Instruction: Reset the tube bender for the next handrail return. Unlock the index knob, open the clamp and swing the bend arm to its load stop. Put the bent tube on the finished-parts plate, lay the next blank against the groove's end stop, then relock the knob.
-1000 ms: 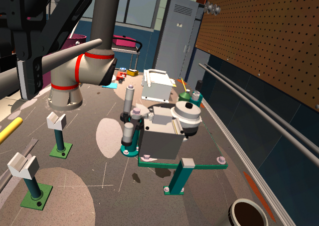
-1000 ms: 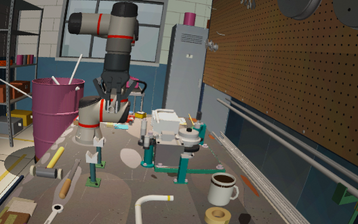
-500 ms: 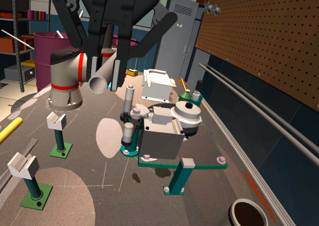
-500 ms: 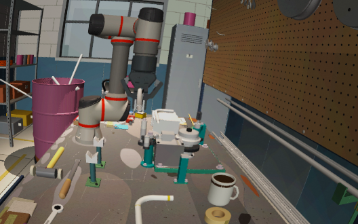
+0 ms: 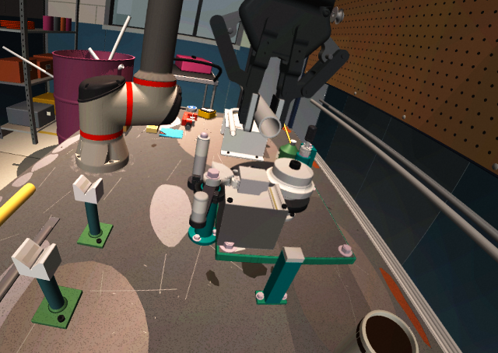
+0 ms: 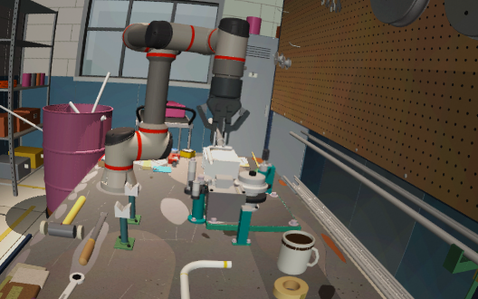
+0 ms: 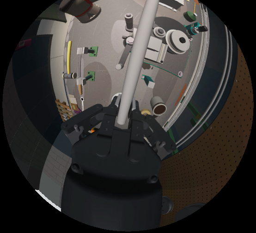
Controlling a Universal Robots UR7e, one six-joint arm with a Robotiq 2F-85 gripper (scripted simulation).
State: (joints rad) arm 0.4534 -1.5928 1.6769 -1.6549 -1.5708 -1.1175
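Observation:
In the middle of the bench stands the tube bender (image 5: 257, 204), a grey block on a green-framed plate, with its round die wheel (image 5: 292, 176) on the right and its clamp lever (image 5: 200, 154) and bend arm (image 5: 199, 208) on the left. Behind the wheel is the black index knob (image 5: 310, 134). High above the bender my gripper (image 5: 263, 112) has its fingers closed on the straight grey blank tube (image 7: 137, 53), which runs level over the machine. The bent white tube (image 6: 198, 272) lies at the bench's front edge. Two V-block stands (image 5: 87, 188) on the left are empty.
Behind the bender sit a grey box (image 5: 241, 138) and my arm's base (image 5: 106, 124). An orange pegboard wall with two long rails (image 5: 402, 172) runs along the right. A mug (image 6: 297, 252) and a tape roll (image 6: 290, 286) sit at the front, hand tools at the left.

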